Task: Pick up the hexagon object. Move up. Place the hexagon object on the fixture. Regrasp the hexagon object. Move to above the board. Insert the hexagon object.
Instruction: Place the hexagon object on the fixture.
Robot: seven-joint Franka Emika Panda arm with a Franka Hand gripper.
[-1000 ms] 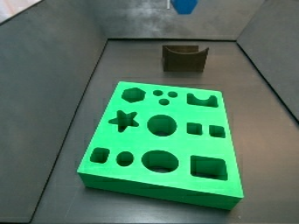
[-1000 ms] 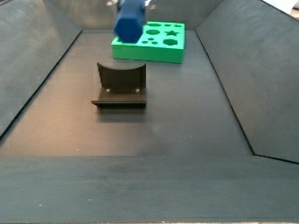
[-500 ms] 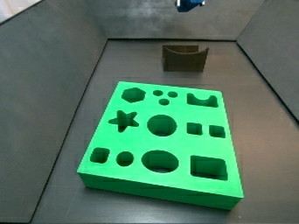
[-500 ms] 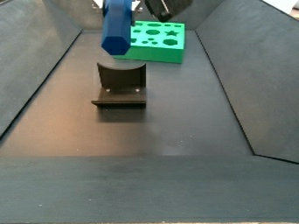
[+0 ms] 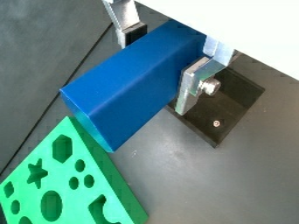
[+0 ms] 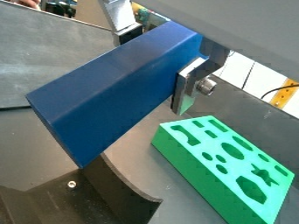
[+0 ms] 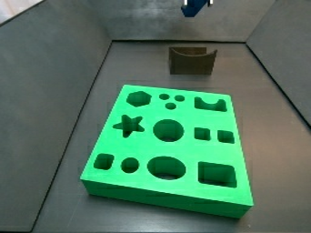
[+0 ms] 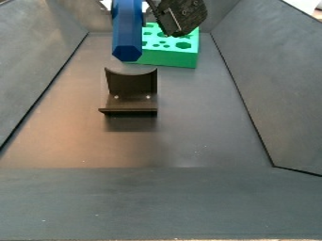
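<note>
The gripper is clamped on a blue hex bar, one silver finger pressed flat against each side. In both wrist views the bar juts out past the fingers. In a side view the bar hangs tilted in the air just above the dark fixture, not touching it. The green board lies beyond the fixture, at about one o'clock from it. In a side view the board fills the middle, with the fixture at twelve o'clock.
</note>
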